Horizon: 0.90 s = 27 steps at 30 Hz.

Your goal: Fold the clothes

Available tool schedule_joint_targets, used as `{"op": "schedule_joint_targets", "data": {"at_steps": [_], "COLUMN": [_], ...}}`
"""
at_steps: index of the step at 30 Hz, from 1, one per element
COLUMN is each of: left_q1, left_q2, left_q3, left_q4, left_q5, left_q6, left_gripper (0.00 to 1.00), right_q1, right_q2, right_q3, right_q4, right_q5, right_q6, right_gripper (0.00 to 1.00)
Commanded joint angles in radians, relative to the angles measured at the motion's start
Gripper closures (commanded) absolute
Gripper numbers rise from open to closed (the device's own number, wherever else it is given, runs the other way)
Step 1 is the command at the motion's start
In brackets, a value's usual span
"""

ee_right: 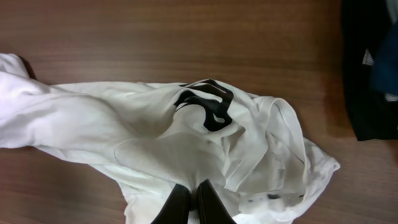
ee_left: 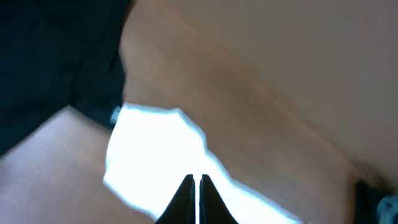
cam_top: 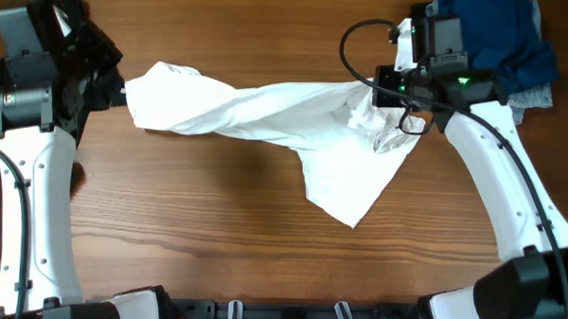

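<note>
Right wrist view, nearest: right gripper pressed together, pinching a fold of the white shirt. Just beyond, black print crumpled among the folds, then bare table, then a dark pile at the far right edge. Left wrist view, blurred: left gripper likewise pressed together near the shirt's other end, not gripping it. From overhead, stretched and twisted like a rope from the right gripper toward the left one across the table's middle. Soft, light, limp; likely to sag and bunch. Best taken at shoulder seams or hem corners, then spread flat.
</note>
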Motion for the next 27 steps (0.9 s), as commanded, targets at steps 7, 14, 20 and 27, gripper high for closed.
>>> {"op": "schedule_joint_targets", "data": {"at_steps": [7, 14, 20, 27], "left_q1": [-0.15, -0.159, -0.16, -0.16], "left_q2": [0.155, 0.178, 0.185, 0.327], "left_q3": [-0.084, -0.354, -0.512, -0.522], "left_q4": [-0.233, -0.061, 0.19, 0.359], "left_q5": [-0.032, -0.063, -0.175, -0.201], "left_q6": [0.203, 0.162, 0.162, 0.174], "left_gripper": [0.96, 0.83, 0.56, 0.61], "right_q1": [0.002, 0.002, 0.002, 0.002], "right_q2": [0.093, 0.095, 0.095, 0.095], "right_q3": [-0.006, -0.006, -0.006, -0.006], "right_q4": [0.056, 0.063, 0.067, 0.068], "right_q5": [-0.017, -0.017, -0.017, -0.016], "right_q6": [-0.02, -0.02, -0.018, -0.018], "right_gripper": [0.96, 0.96, 0.96, 0.96]}}
